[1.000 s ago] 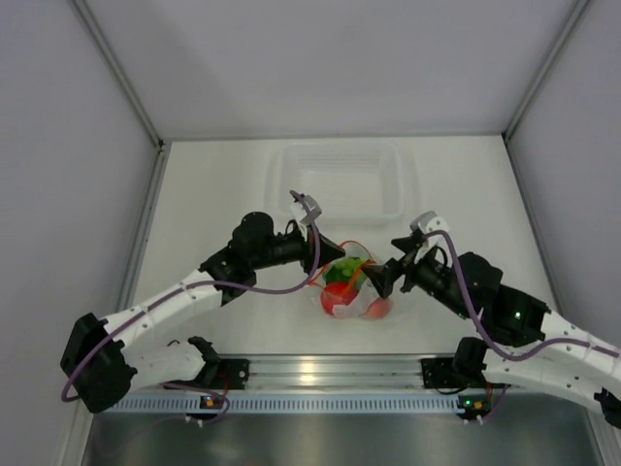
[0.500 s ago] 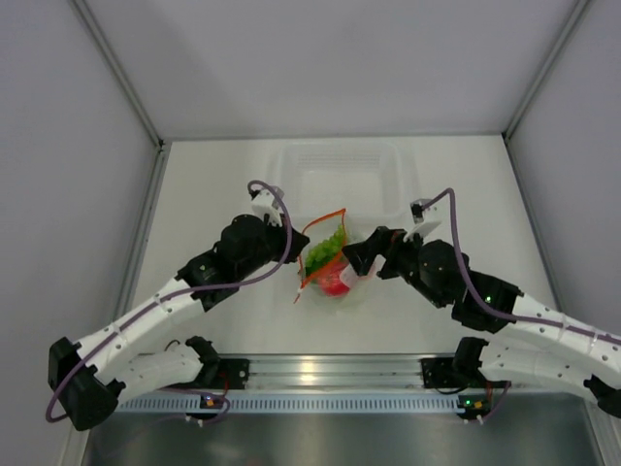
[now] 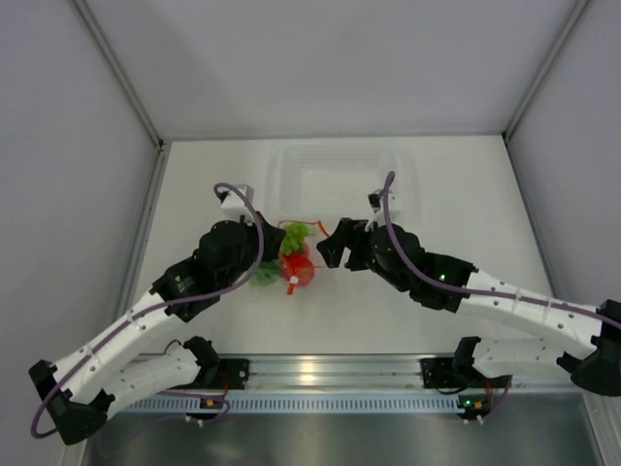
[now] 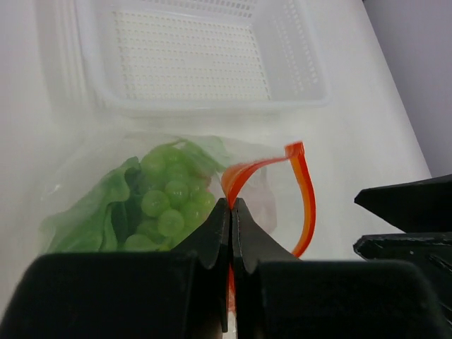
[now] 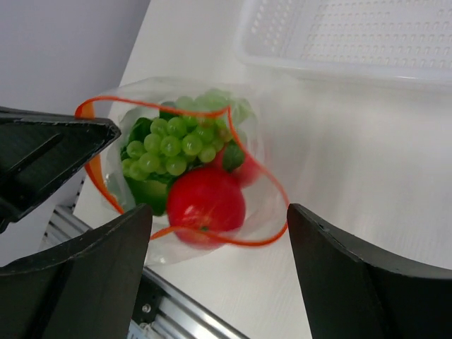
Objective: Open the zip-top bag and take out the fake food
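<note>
The zip-top bag [image 3: 291, 260] hangs open between the two arms, just in front of the tray. My left gripper [image 4: 231, 203] is shut on its orange zip strip [image 4: 305, 191], which curls out in a loop. Inside the bag are the fake food pieces: green grapes [image 4: 166, 201], leafy lettuce [image 4: 92, 219], a red tomato [image 5: 205, 201] and a pinkish fruit [image 5: 246, 169] behind it. My right gripper [image 5: 219, 210] is open, its fingers [image 5: 339, 268] standing apart on either side of the bag's wide mouth [image 5: 268, 236] without touching it. From above, the left gripper [image 3: 278, 250] and right gripper [image 3: 328, 243] face each other.
A rigid clear rectangular tray [image 3: 403, 184] sits just beyond the bag, also showing its rim [image 4: 205, 106] in the left wrist view. White walls enclose the table on three sides. A metal rail [image 3: 320, 374] carrying the arm bases runs along the near edge.
The left gripper has carried the bag left and toward the tray. The right gripper has followed it leftward, and the bag's mouth now gapes toward it.
</note>
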Robot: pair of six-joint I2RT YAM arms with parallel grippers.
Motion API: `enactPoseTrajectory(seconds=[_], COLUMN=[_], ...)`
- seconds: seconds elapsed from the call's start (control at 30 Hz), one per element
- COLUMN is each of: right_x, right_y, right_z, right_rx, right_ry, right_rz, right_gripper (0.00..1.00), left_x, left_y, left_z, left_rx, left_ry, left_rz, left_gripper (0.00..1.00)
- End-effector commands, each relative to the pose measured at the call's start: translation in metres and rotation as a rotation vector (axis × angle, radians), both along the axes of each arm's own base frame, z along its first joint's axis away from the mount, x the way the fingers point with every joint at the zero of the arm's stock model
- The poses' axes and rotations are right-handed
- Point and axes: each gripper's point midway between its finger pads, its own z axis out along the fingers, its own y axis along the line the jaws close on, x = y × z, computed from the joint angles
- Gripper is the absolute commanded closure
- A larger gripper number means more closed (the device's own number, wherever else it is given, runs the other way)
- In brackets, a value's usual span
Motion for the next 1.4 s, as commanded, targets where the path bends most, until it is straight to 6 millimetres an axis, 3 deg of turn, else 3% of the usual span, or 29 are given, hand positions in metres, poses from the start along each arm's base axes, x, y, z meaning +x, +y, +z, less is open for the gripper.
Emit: enactPoseTrajectory(seconds=[0.0, 0.13, 0.23, 0.33, 0.4, 0.63, 0.67, 0.73, 0.77, 0.83, 0.9, 0.93, 1.1, 1.23, 1.37], right_x=[0.019, 0.031, 0.03, 0.027, 0.023, 0.008, 0.007, 0.011, 0.011, 0.021, 0.029, 0.037, 0.057, 0.055, 0.044], right_y=[0.008, 0.004, 0.005, 0.002, 0.003, 0.009, 0.01, 0.009, 0.011, 0.006, 0.0, -0.015, -0.066, -0.089, -0.074], right_z=[0.016, -0.017, -0.034, -0.051, -0.063, -0.1, -0.104, -0.107, -0.109, -0.108, -0.103, -0.108, -0.103, -0.09, -0.076], right_rx=[-0.012, -0.069, -0.031, -0.036, -0.043, -0.062, -0.068, -0.087, -0.095, -0.102, -0.11, -0.159, -0.277, -0.314, -0.23], right_ry=[-0.059, -0.011, 0.03, 0.056, 0.072, 0.144, 0.147, 0.132, 0.139, 0.135, 0.133, 0.139, 0.109, 0.059, -0.004], right_rz=[-0.057, -0.113, -0.122, -0.128, -0.113, -0.043, -0.037, -0.031, -0.015, -0.009, -0.003, -0.028, -0.106, -0.147, -0.035], right_gripper=[0.22, 0.23, 0.24, 0.31, 0.4, 0.4, 0.47, 0.59, 0.83, 0.96, 0.97, 0.98, 1.0, 1.0, 1.0], left_x=[0.001, 0.002, 0.002, 0.004, 0.006, 0.007, 0.006, 0.006, 0.006, 0.006, 0.007, 0.008, 0.016, 0.019, 0.015], left_y=[0.001, 0.006, 0.011, 0.018, 0.026, 0.048, 0.049, 0.049, 0.049, 0.048, 0.046, 0.047, 0.048, 0.031, -0.002], left_z=[0.026, 0.014, 0.005, 0.001, -0.003, -0.005, -0.003, 0.004, 0.006, 0.02, 0.028, 0.044, 0.047, 0.025, 0.001], left_rx=[-0.047, -0.053, -0.065, -0.112, -0.136, -0.192, -0.203, -0.212, -0.206, -0.204, -0.14, -0.125, 0.025, 0.018, -0.068], left_ry=[-0.057, -0.034, -0.015, 0.0, 0.005, -0.012, -0.016, -0.025, -0.031, -0.054, -0.086, -0.116, -0.123, -0.055, 0.008], left_rz=[0.012, 0.048, 0.085, 0.149, 0.207, 0.33, 0.334, 0.329, 0.325, 0.306, 0.273, 0.262, 0.254, 0.22, 0.111], left_gripper=[1.0, 1.0, 1.0, 1.0, 1.0, 1.0, 1.0, 1.0, 1.0, 1.0, 1.0, 1.0, 1.0, 1.0, 1.0])
